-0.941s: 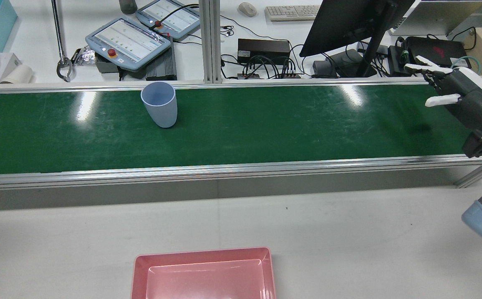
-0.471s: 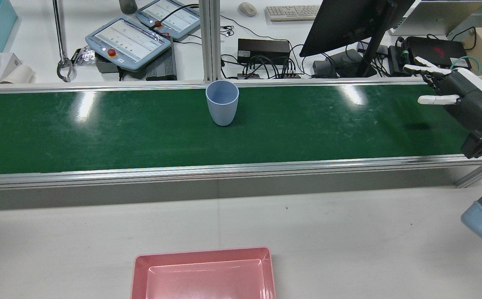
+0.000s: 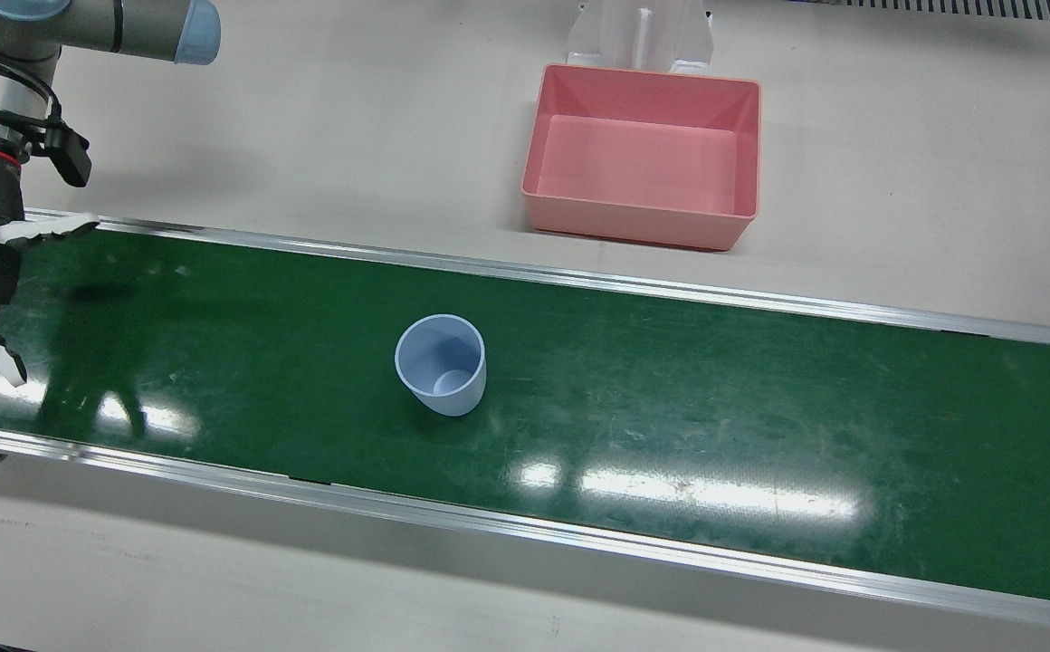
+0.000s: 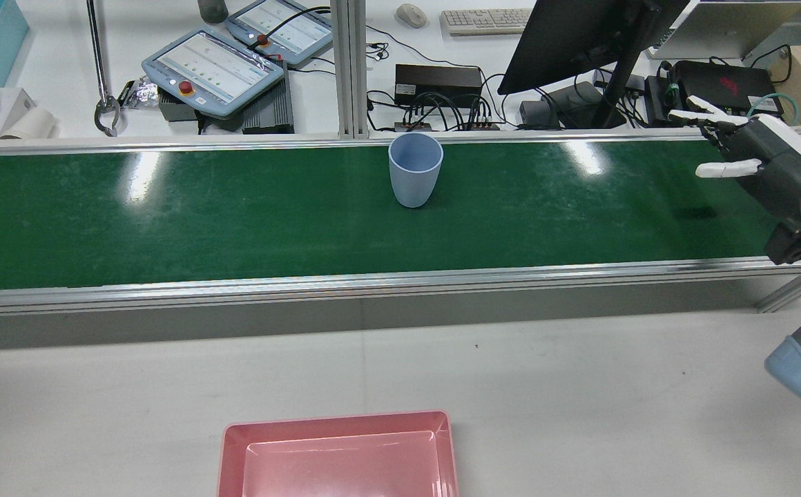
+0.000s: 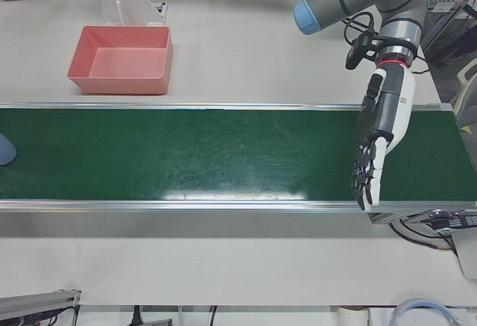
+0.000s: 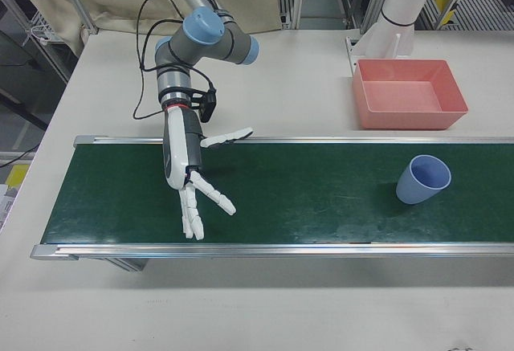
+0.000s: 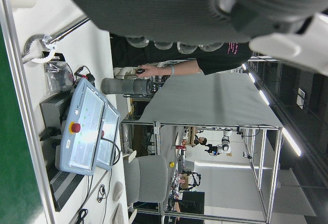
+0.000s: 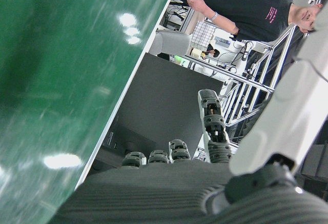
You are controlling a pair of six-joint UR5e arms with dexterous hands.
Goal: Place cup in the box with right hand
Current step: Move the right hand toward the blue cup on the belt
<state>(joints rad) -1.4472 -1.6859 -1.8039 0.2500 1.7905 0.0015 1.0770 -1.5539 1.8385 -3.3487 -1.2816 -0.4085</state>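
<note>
Cup (image 3: 440, 365) upright mid-belt (image 3: 760, 426). Box (image 3: 643, 156) on table (image 3: 308, 136) just off the robot-side rail. Right hand (image 6: 189, 176) over one belt end, left hand (image 5: 378, 143) over the other.

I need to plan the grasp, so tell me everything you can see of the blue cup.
The cup is pale blue, smooth and matte, plastic by the look of it, with no handle and walls tapering to a narrower base. It stands upright, mouth up and empty, on the green conveyor belt, which is all that touches it. It sits nearer the belt's operator-side edge than the pink box side. The right hand, open with fingers spread, is well apart from it along the belt.
</note>
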